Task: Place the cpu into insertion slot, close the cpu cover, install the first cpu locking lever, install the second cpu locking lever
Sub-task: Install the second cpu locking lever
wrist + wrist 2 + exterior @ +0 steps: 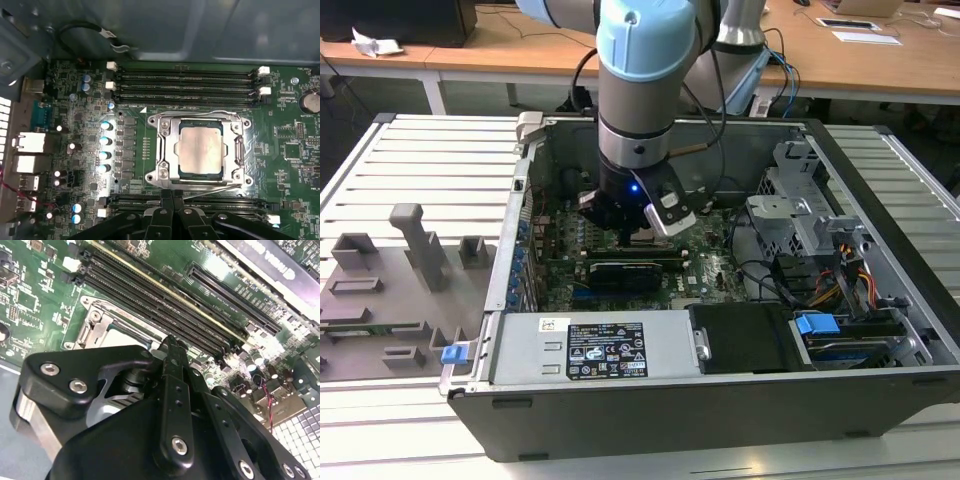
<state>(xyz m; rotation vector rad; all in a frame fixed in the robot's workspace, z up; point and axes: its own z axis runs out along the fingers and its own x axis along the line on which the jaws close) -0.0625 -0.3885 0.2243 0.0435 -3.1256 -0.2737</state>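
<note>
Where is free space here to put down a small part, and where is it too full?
Free: the slatted table at the exterior view's left of the case, behind the grey fixtures. Crowded: inside the case, where the gripper hangs beside the cpu.

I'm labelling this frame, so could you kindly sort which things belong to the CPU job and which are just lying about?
Job:
- cpu, seated in the insertion slot
- cpu cover, closed over it
- gripper, beside the socket

Just there:
- memory slots
- black expansion card
- blue drive latch
- grey parts tray
</note>
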